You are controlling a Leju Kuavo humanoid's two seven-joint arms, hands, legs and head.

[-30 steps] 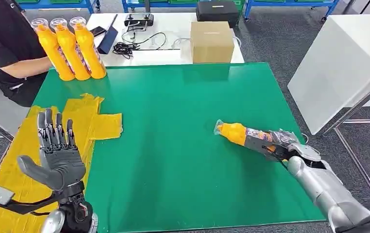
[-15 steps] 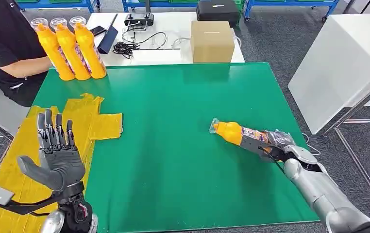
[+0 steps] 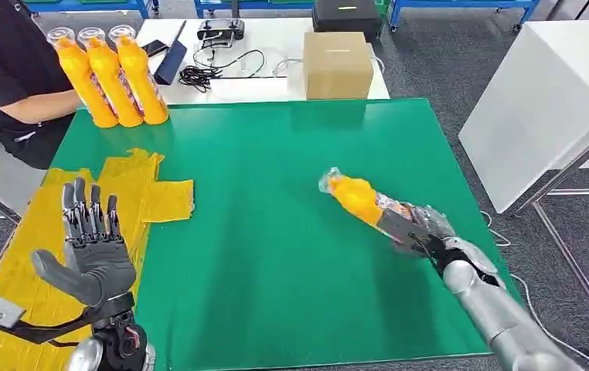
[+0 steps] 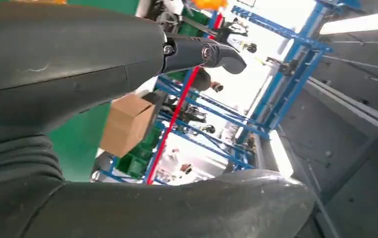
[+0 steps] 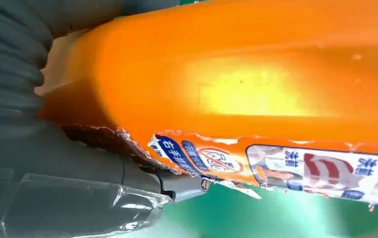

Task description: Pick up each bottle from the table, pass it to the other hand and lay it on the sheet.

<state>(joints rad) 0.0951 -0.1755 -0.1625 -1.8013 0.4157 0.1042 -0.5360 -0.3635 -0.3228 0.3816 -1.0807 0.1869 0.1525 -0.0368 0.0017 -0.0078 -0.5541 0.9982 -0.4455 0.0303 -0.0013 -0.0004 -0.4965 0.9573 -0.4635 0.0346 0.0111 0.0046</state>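
Wrapping the lower body of the orange bottle [image 3: 361, 199], the right hand [image 3: 417, 229] hides part of the label; its fingers are hard to separate from the torn label wrap. Three more orange bottles [image 3: 110, 76] stand upright at the far left corner of the green table [image 3: 276, 255], beside a person's arm [image 3: 38, 104]. A cardboard box [image 3: 338, 65] sits beyond the table. The yellow sheet [image 3: 148, 197] lies bare at left — the left hand [image 3: 94, 251] is raised over it, palm up, fingers spread, holding nothing. The held bottle is tilted, cap end [image 3: 328, 181] pointing away from the robot, over the table's right half.
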